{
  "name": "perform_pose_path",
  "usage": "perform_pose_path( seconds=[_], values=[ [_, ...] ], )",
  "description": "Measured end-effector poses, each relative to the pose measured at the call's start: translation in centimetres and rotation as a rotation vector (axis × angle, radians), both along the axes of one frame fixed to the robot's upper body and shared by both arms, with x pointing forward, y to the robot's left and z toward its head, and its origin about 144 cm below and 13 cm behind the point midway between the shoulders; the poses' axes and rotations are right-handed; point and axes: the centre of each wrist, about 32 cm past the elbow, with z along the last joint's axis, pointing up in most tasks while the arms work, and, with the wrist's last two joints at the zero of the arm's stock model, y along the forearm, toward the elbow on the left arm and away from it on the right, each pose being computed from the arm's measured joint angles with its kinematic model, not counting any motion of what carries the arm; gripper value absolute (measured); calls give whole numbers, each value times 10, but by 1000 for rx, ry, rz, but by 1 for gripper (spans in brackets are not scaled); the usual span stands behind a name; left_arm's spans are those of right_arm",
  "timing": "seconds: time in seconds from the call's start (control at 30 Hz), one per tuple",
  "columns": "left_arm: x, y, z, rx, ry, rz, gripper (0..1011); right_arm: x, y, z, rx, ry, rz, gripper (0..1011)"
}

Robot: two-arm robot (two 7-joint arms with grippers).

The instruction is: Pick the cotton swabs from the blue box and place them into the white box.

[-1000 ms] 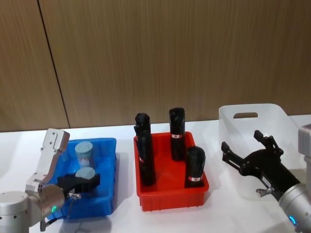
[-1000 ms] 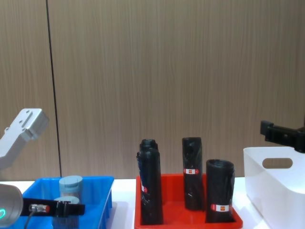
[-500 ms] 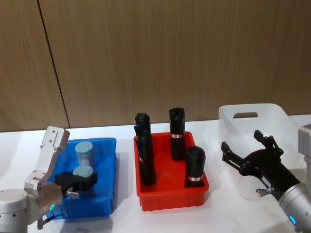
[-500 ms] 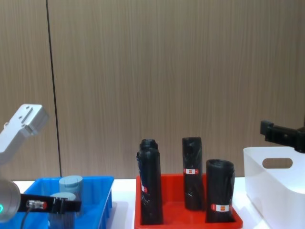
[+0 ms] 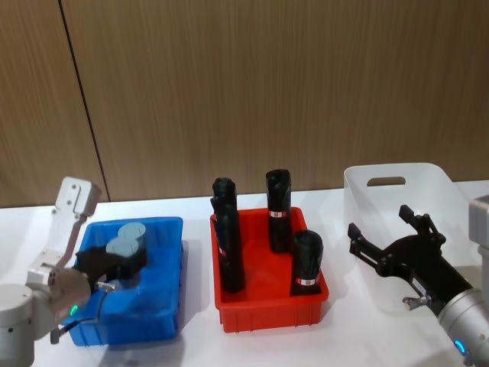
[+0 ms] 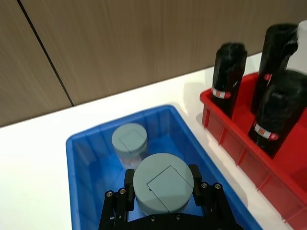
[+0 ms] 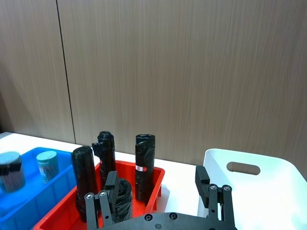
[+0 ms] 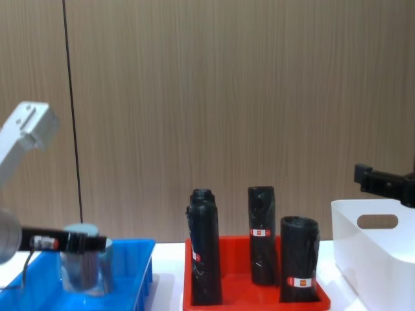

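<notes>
- Table [image 5: 197,325] — white, with only a narrow bare strip between the blue box and the red tray, and another between the red tray and the white box.
- White box [image 5: 359,180] sits far right, top open, unmoved.
- Red tray [image 5: 267,312] sits in the middle, between the two boxes. Four black rolls [image 5: 279,206] stand upright in it, well above the blue box's rim.
- Blue box [image 5: 130,330] is far left, where it was.
- Right gripper [image 5: 378,222] hovers at the white box's near side, jaws spread wide and empty, same place as a second ago.
- Left gripper [image 5: 114,264] is over the blue box, jaws closed on a tub just under its lid. It has risen.
- Held tub [image 6: 163,184] — lifted. In the chest view its lid now tops the blue rim, where before it sat below. Its base does not yet clear the rim.
- Second tub [image 6: 128,141] stands on the blue box floor by the far wall, unmoved.
</notes>
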Motion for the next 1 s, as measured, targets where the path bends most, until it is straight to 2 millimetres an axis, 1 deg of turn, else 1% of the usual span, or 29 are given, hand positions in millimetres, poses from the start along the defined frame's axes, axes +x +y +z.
perform_pose_path(
  seconds=[0.17, 0.2, 0.47, 0.7, 1.0],
  values=[
    [-2, -1, 16, -17, -65, -15, 673, 0, 0, 0, 0, 0, 0, 1002],
    [-2, -1, 16, -17, -65, -15, 673, 0, 0, 0, 0, 0, 0, 1002],
    [-2, -2, 36, -65, -134, -74, 673, 0, 0, 0, 0, 0, 0, 1002],
    [-1, 0, 53, -118, -182, -164, 673, 0, 0, 0, 0, 0, 0, 1002],
    [3, 2, 71, -174, -207, -286, 673, 0, 0, 0, 0, 0, 0, 1002]
  ],
)
